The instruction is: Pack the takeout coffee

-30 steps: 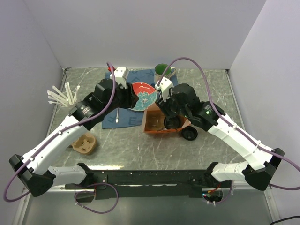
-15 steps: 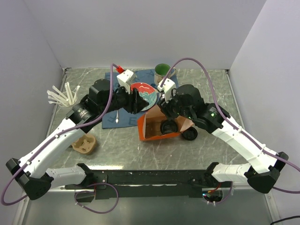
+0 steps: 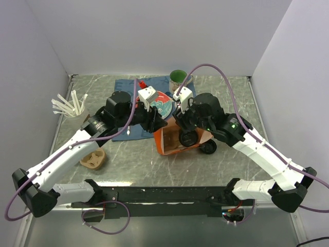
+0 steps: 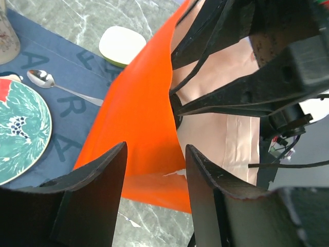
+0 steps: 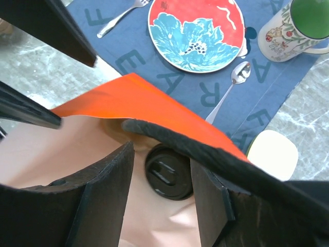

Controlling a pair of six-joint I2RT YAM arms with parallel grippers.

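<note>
From above, the orange bag (image 3: 165,145) stands on the tabletop (image 3: 226,87) with its mouth turned up. The left pincer (image 3: 157,123) sits at the bag's rim and the right pincer (image 3: 188,137) reaches down into the mouth, so the arm hides whatever lies under it. A painted plate (image 3: 160,101) lies just behind both pincers, and a green mug (image 3: 178,78) farther behind.

In the left wrist view, the left pincer (image 4: 153,180) is spread. The bag's orange wall runs through the gap between its fingers, and nothing shows it being squeezed. Beyond the tips, black parts of the right arm fill the bag's pale inside. A spoon (image 4: 43,78) lies well off to one side.

In the right wrist view, the right pincer (image 5: 157,198) is spread too and carries nothing. The coffee cup (image 5: 168,172) stands upright on the bag's floor just beyond the tips, in line with the gap, black lid up. Whether a finger touches it cannot be told.

The cup looks placed, so the drop-in step seems to be ending. Next, the right pincer probably needs to rise straight out, spread wide enough to miss the lid and the paper rim. Meanwhile the left pincer should steady the wall so the bag does not tip.
</note>
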